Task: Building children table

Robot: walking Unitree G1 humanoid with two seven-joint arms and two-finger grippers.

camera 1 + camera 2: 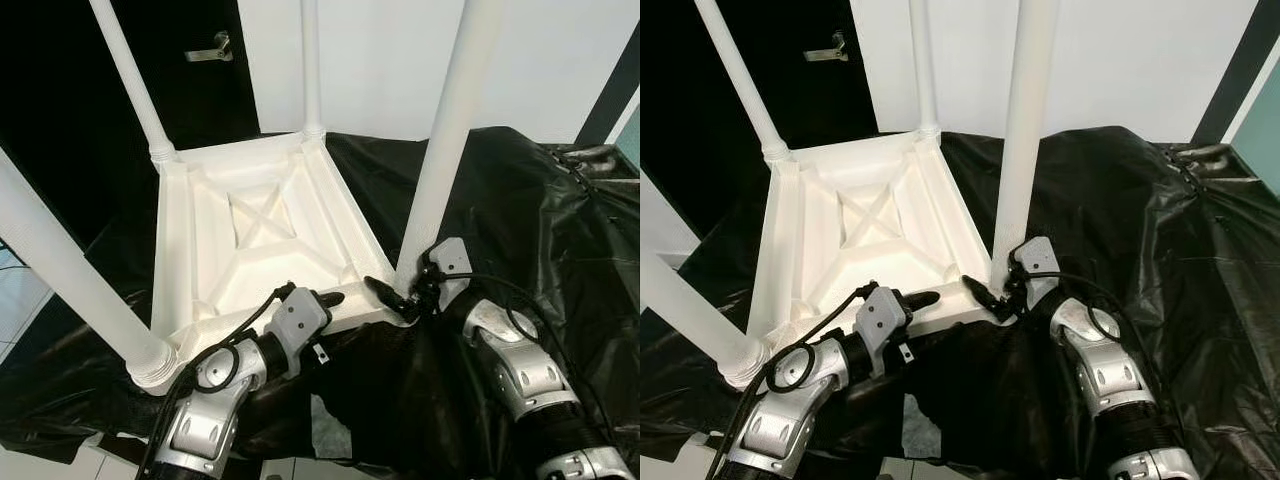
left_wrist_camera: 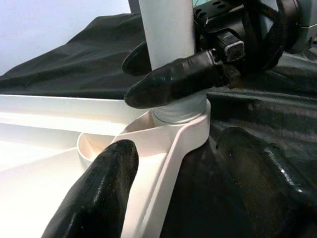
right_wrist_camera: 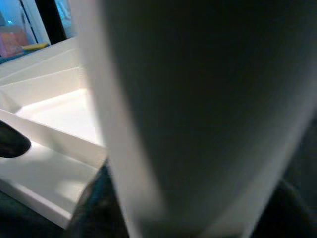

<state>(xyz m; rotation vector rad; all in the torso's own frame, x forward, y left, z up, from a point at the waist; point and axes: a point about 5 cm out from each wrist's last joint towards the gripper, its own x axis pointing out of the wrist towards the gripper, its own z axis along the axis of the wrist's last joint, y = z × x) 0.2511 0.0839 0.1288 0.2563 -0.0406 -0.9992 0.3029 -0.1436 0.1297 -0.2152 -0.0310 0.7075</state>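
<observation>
Right pincer [image 1: 400, 298] pinches a table leg [image 1: 445, 140]; left pincer [image 1: 325, 300], seemingly spread, straddles the unmarked tabletop's [image 1: 250, 240] rim.

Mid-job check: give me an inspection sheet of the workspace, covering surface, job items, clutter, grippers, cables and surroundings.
Surface: black plastic sheet, wrinkled, covering the work area.
Job's things: white table top lying upside down on the sheet, underside ribs up; four white legs standing in its corners, including the near right leg.
Clutter: nothing seen.
Grippers: right gripper closed around the base of the near right leg; left gripper at the table's near edge, one finger inside the rim, open.
Cables: black cables looped along both wrists, e.g..
Surroundings: white wall behind; dark door with a lever handle.
</observation>
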